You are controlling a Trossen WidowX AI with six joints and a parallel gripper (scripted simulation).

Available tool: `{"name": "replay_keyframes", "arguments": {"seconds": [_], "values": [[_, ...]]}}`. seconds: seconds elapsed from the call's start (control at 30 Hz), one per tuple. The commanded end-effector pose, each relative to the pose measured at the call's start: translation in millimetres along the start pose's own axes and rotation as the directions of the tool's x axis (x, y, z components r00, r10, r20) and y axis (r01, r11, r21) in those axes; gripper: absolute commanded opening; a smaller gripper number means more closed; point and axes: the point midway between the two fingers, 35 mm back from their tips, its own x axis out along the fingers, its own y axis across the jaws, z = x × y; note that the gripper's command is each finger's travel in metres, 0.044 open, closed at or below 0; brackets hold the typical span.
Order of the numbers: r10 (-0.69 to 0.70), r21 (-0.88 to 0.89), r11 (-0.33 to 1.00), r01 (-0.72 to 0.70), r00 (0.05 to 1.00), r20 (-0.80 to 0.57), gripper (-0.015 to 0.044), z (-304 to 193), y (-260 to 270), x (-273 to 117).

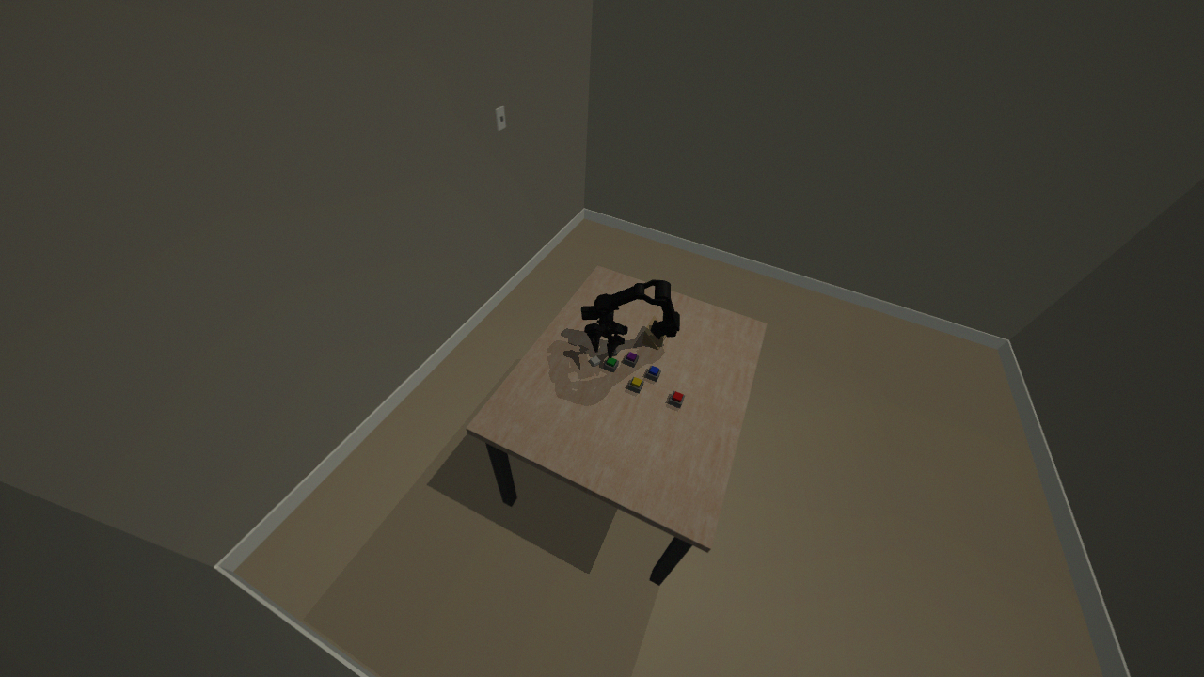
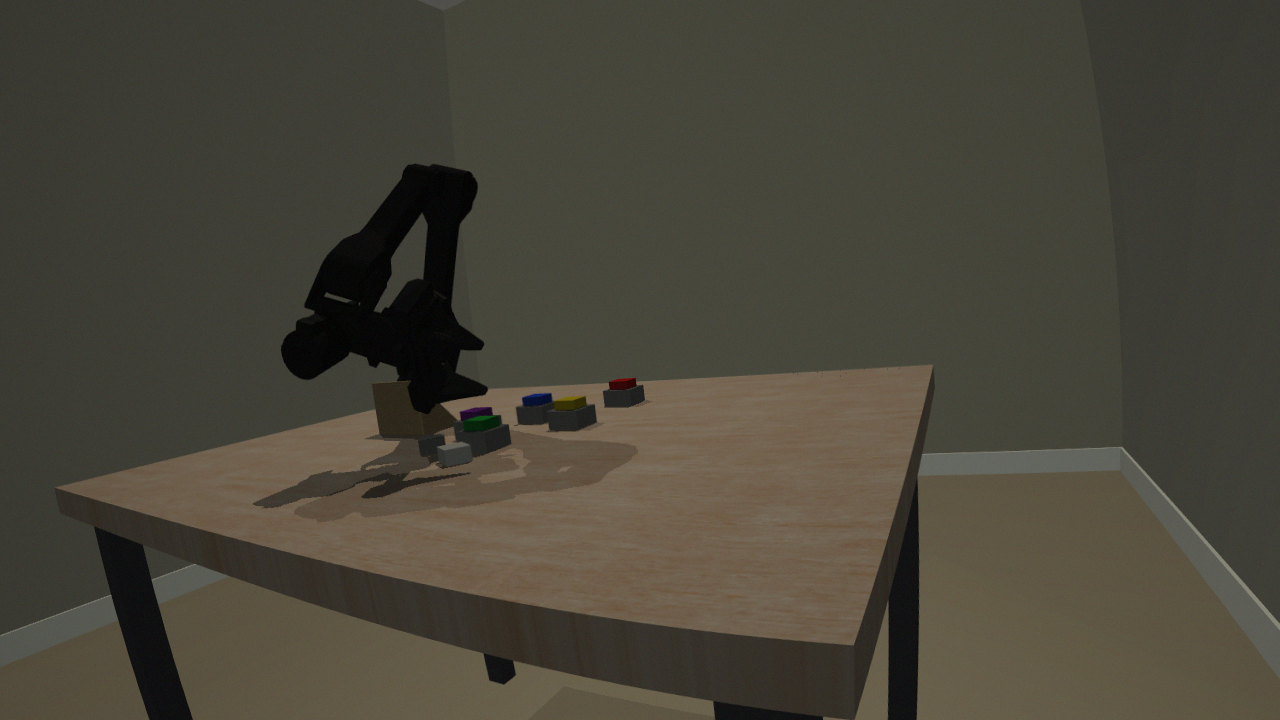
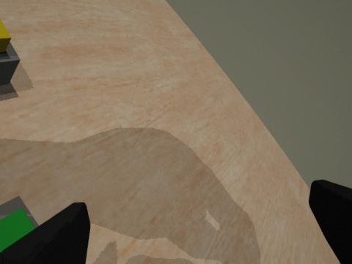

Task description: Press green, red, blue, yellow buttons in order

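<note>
Black parallel-jaw gripper [image 2: 447, 380] hangs over the wooden table [image 2: 680, 537], fingers spread wide with nothing between them. On my wrist feed, one dark fingertip [image 3: 54, 249] sits at lower left and the other at the right edge, bare wood and shadow showing in the gap.

Green push-button on its grey base [image 2: 483, 429] sits just below and beside the gripper in the exterior view, left of centre. On the wrist feed the green cap [image 3: 15, 227] shows at the lower left edge, partly hidden behind the left fingertip. I cannot tell whether the finger touches it.

Purple button [image 2: 475, 413] is tucked just behind the green one. Blue button [image 2: 534, 407] and yellow button [image 2: 571, 411] stand near each other toward frame centre, with the red button [image 2: 622, 390] farther right, apart from the others. In the top view the red button [image 1: 676, 398] lies lowest and rightmost of the cluster.

Small pale grey block [image 2: 454, 454] rests just in front of the green button's base; touching or not, I cannot tell. A tan wooden block [image 2: 398, 410] stands behind the gripper, partly hidden by it.

Arm [image 2: 393, 241] folds sharply at the elbow, upper left of the exterior frame, throwing a broad shadow over the wood.
</note>
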Motion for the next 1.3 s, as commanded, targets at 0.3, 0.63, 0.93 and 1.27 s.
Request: {"name": "replay_keyframes", "arguments": {"seconds": [0.3,0.63,0.93,1.27], "values": [[0.450,0.529,0.810,-0.254,0.848,-0.282,0.0400,12.3,4.7,8.6],[0.676,0.790,0.536,0.299,0.408,-0.613,0.0400,54.8,-6.8,-11.2],[0.678,0.777,0.530,0.339,0.381,-0.628,0.0400,57.9,-7.8,-12.8],[0.678,0.777,0.530,0.339,0.382,-0.628,0.0295,37.6,12.0,0.2]]}}
